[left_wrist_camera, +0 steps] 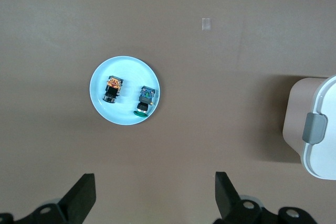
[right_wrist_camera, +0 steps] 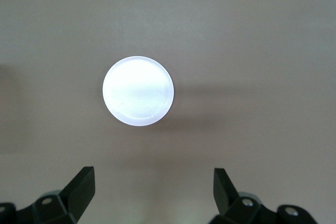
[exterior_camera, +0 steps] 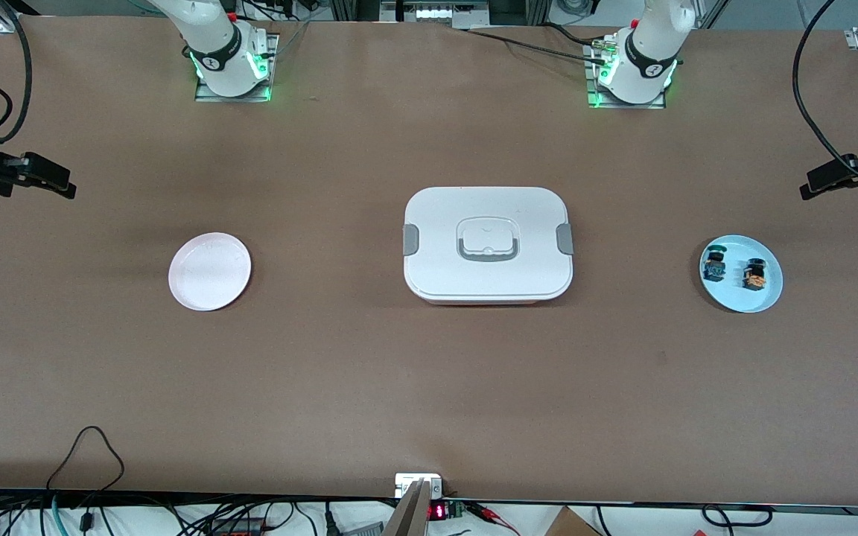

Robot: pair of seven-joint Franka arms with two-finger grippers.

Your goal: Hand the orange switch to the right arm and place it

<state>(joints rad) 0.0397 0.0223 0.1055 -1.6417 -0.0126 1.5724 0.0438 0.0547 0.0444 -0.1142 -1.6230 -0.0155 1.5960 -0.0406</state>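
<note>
Fingers of both grippers stand wide apart and hold nothing: the left gripper (left_wrist_camera: 152, 198) hangs high over the pale blue round plate (exterior_camera: 768, 296) at the left arm's end of the brown counter (exterior_camera: 429, 387), the right gripper (right_wrist_camera: 152, 195) high over the empty white round plate (exterior_camera: 209, 271) at the right arm's end.

The tiny orange-bodied push-button switch (exterior_camera: 754, 275) lies on the blue plate, just beside a near-twin switch with a blue-green body (exterior_camera: 714, 265) at its nine o'clock in the front view. So close a neighbour invites picking the wrong one, or nudging it, and so small a part could slip at the handover.

Only the front view shows the whole white lidded box (exterior_camera: 487, 244) mid-counter; the left wrist view separates the switches' colours better.
</note>
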